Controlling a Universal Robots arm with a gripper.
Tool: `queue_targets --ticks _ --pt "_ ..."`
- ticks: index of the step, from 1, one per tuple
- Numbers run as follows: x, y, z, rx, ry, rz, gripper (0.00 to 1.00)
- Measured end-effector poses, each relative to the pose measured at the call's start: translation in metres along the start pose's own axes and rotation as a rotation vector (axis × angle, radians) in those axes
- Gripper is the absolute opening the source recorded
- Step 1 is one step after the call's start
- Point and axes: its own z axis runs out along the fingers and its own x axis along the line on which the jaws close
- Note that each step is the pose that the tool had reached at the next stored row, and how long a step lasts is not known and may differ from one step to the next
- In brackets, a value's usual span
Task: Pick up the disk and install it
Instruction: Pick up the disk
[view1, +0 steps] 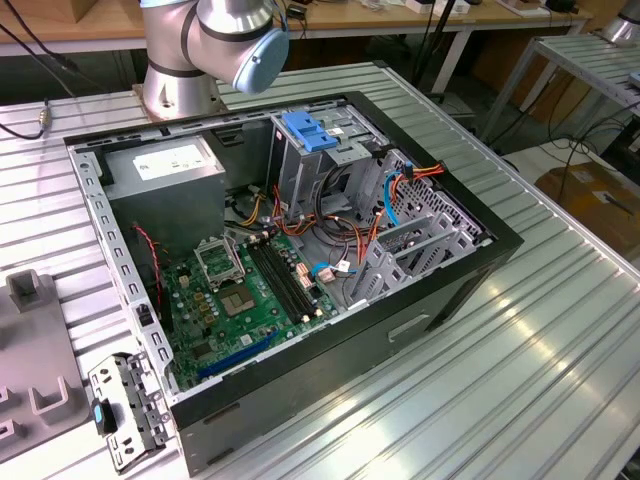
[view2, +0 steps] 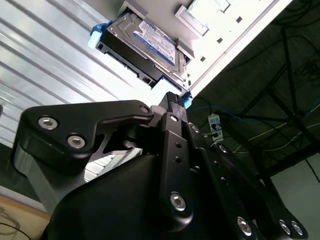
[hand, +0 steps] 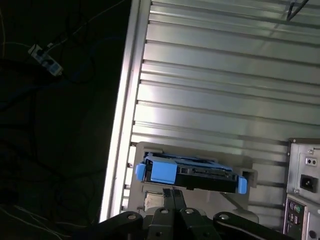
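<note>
One disk (hand: 187, 172), grey holder (hand: 150, 149), ribbed table (hand: 225, 85)

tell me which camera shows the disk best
The second wrist view: the disk shows its labelled face and one dark side with blue frame ends. The first wrist view shows the disk edge-on, with the blue frame along that edge.

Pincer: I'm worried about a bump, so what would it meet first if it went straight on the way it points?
Probably the disk, which lies directly ahead of the pincer in the first wrist view; the gap between them is unclear.
</note>
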Motion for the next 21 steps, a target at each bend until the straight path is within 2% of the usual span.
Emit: queue_targets --ticks 5,6,7,10,20,21 --pt "0.0000 0.0000 0.0000 -0.0014 0.0038 -0.087 0.11" --pt "0.0000 0.0000 0.0000 -0.0020 0.0056 -0.130 0.11" --pt "0.0000 0.0000 0.0000 -0.0024 0.0068 -0.157 0.11" --pt "0.0000 0.0000 0.0000 -0.0035 0.0096 -0.221 0.11" --pt "0.0000 0.0000 0.0001 -0.0065 0.0182 -0.417 0.11" --pt "0.0000 0.0000 0.0000 -0.0067 0.0186 -0.427 0.11"
